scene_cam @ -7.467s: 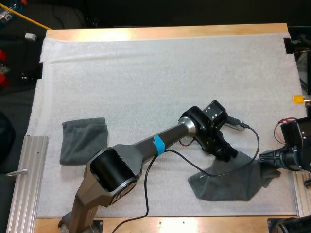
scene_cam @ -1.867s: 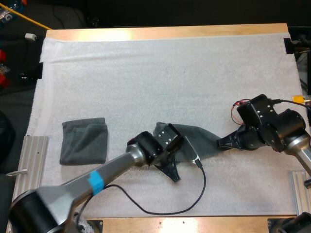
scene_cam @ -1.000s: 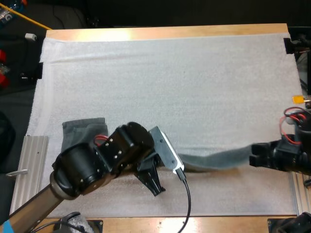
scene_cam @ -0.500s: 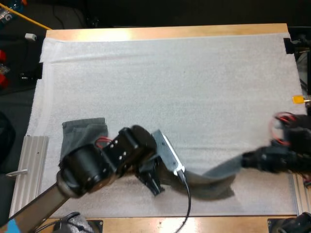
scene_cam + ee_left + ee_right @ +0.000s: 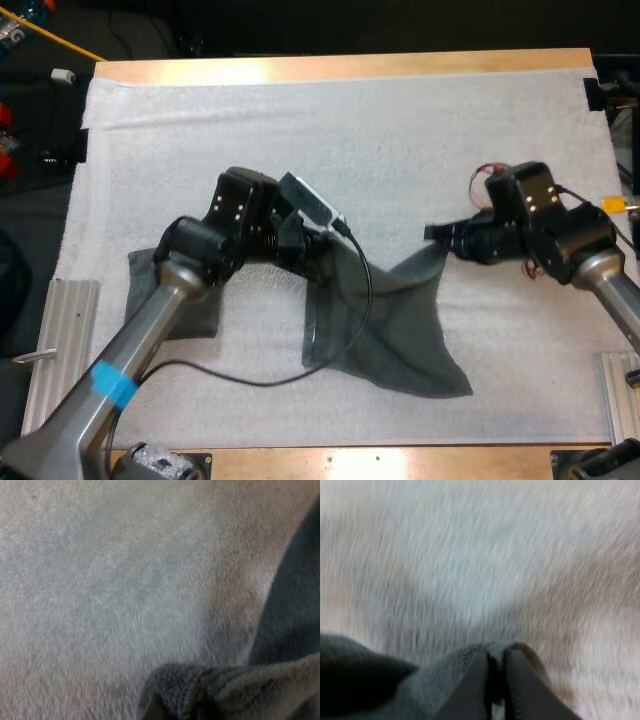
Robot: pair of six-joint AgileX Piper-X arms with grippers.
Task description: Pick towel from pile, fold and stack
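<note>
A dark grey-green towel [image 5: 385, 320] hangs spread between my two grippers, and its lower corner trails on the white mat [image 5: 350, 130] toward the near edge. My left gripper [image 5: 318, 265] is shut on the towel's left top corner; the bunched towel edge [image 5: 230, 685] sits right at its fingers. The right gripper [image 5: 437, 234] pinches the opposite corner. In the right wrist view its fingertips [image 5: 479, 687] press together on a fold of the towel [image 5: 435, 690]. A folded towel [image 5: 203, 318] lies at the mat's left, partly under my left arm.
An aluminium rail [image 5: 58, 350] runs along the table's left near side, and another one [image 5: 620, 390] stands at the right near corner. The far half of the mat is bare. The wooden table edge [image 5: 400, 462] runs along the near side.
Both grippers have carried the towel away from the near edge toward the mat's middle. The right gripper has come inward to the left, and the towel now hangs between them.
</note>
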